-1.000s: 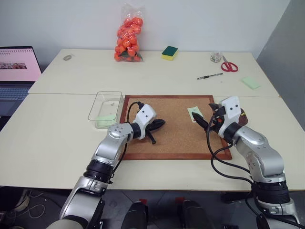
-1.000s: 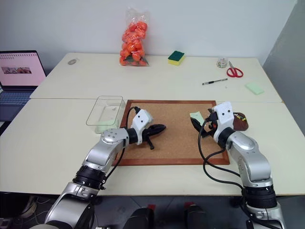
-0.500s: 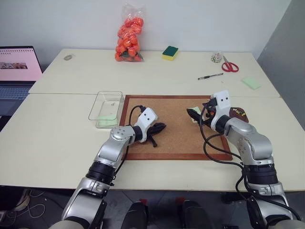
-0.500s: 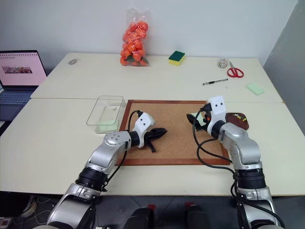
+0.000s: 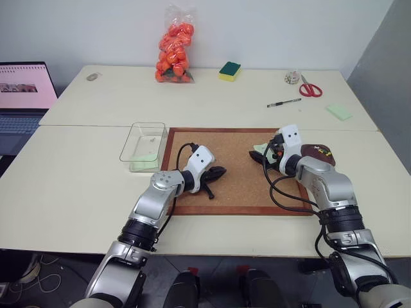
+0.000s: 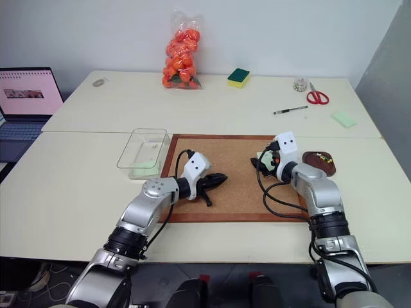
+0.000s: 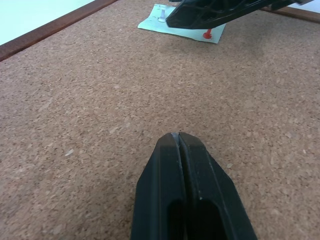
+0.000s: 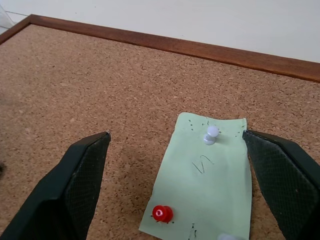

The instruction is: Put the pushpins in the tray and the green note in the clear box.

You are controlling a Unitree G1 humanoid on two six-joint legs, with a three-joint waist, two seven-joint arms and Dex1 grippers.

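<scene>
Right wrist view: the right gripper [image 8: 180, 187] has its two black fingers [image 8: 65, 190] spread wide over the cork board [image 8: 100, 100], with the green note [image 8: 205, 185] lying flat between them.
Green note: a small pale-green slip pinned to the cork, near the board's far right corner; it has faint pen marks and small holes.
Pushpins: a white pin [image 8: 211, 134] stands near one end of the note and a red pin [image 8: 161, 214] near the other; a third pale pin head shows at the picture's lower edge, too cut off to tell more.
Left wrist view: the left gripper [image 7: 180, 137] has its fingers pressed together, holding nothing, just above bare cork and pointing toward the note.
Left eye view: the left gripper sits over the left half of the board, well apart from the right gripper, which is low over the note at the right.
Tray: a small dark brown dish [image 5: 319, 154] rests on the surface just beside the board's right edge, behind the right arm, with small coloured specks in it, too small to tell apart.
Clear box: a see-through plastic container [image 5: 142, 146] stands on the surface touching or just beside the board's left edge, with something pale green at its bottom.
Surface: pale surface [image 5: 77, 186] also carrying a bag of orange pieces [image 5: 173, 46], a green-and-yellow sponge [image 5: 228, 70], red scissors [image 5: 308, 87], a pen [image 5: 282, 102] and a green pad [image 5: 338, 112] at the far side.
Laptop: open at the far left edge [image 5: 22, 96].
</scene>
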